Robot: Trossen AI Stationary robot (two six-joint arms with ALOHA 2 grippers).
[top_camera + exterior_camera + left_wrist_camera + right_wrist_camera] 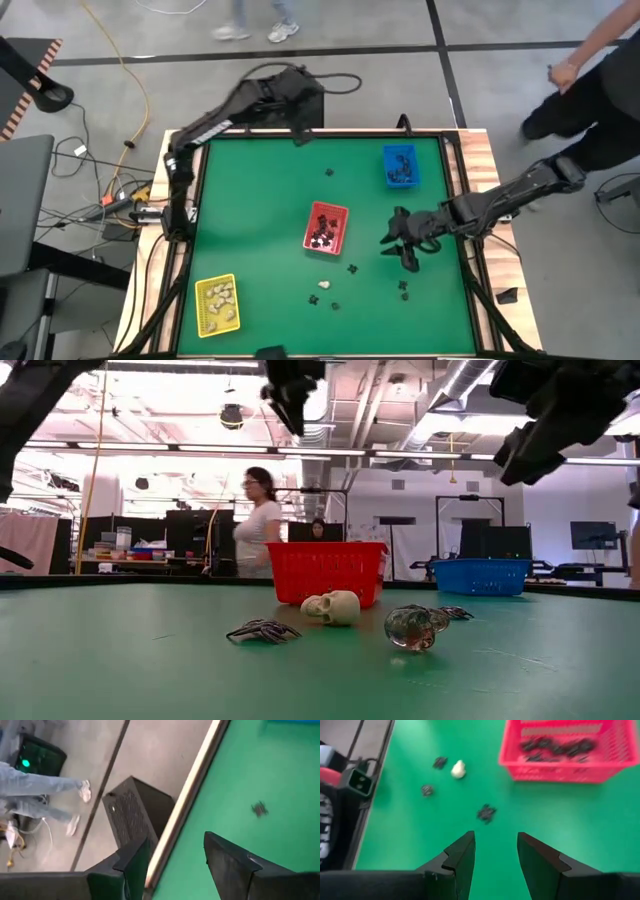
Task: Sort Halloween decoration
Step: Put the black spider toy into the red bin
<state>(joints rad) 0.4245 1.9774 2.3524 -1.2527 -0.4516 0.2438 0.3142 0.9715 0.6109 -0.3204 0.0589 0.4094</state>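
Small loose decorations lie on the green mat near its front edge: a cream skull (324, 284) (333, 606) (458, 769) and several black pieces, such as a spider (352, 268) (486, 813) (262, 631). One more black piece (329, 172) (259, 809) lies toward the far edge. My right gripper (400, 247) (495, 845) hovers open above the mat, right of the red tray (326, 227), with the spider ahead of its fingers. My left gripper (300, 130) (175, 850) is moving, open, over the far table edge. Neither gripper holds anything.
The red tray (570, 750) holds black pieces, the yellow tray (217, 303) at the near left holds cream ones, and the blue tray (400, 165) at the far right holds dark ones. People stand on the floor beyond the table. A black box (135, 815) sits off the far edge.
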